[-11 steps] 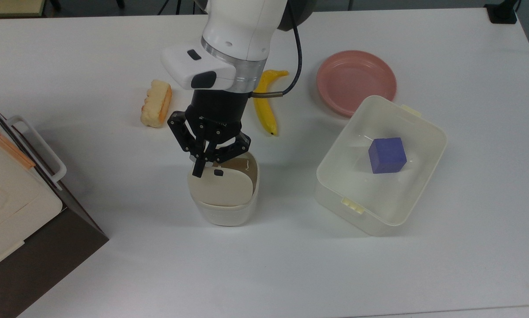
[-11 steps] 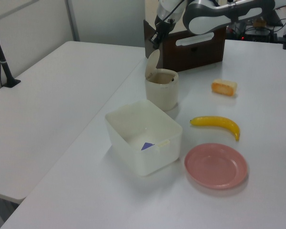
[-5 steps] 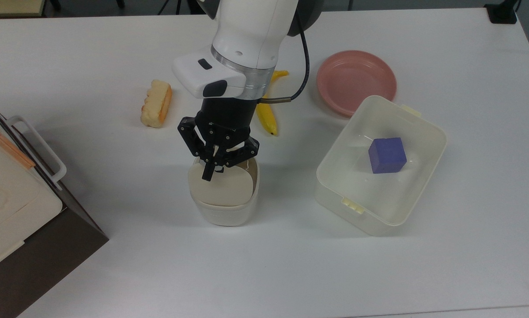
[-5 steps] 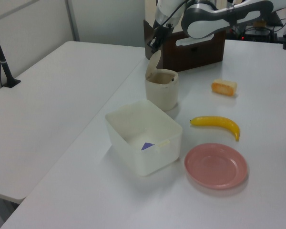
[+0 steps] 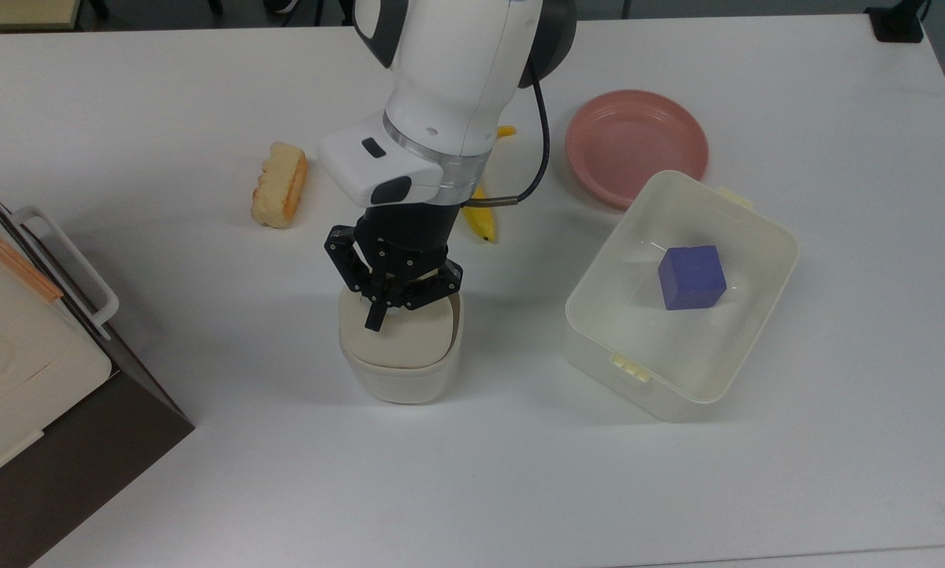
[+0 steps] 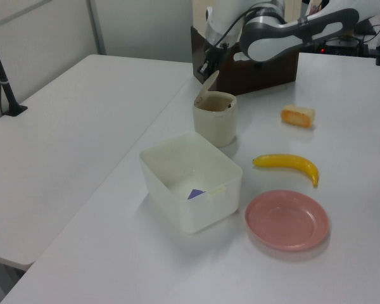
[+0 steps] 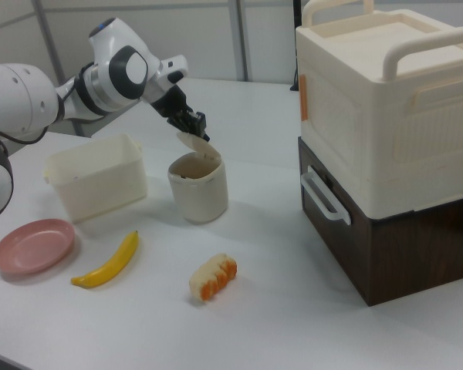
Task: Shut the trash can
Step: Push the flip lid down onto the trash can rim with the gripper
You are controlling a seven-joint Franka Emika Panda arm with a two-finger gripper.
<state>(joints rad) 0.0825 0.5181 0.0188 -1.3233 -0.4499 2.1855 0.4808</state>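
Since a second ago, I am watching the lid [image 5: 397, 335] tipping lower over the trash can [image 5: 401, 371], which is sitting mid-tabletop, toward the top view's near edge. My gripper [image 5: 379, 309], fingers pressed together, is pushing on the lid's raised edge (the side views are showing it half open). Risks: the tip is sliding off the slanted lid, or the light can is tipping toward the banana [image 5: 479, 214] behind it.

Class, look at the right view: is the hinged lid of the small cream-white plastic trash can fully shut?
No: the lid stands tilted above the open rim of the trash can, with the gripper at its raised edge.
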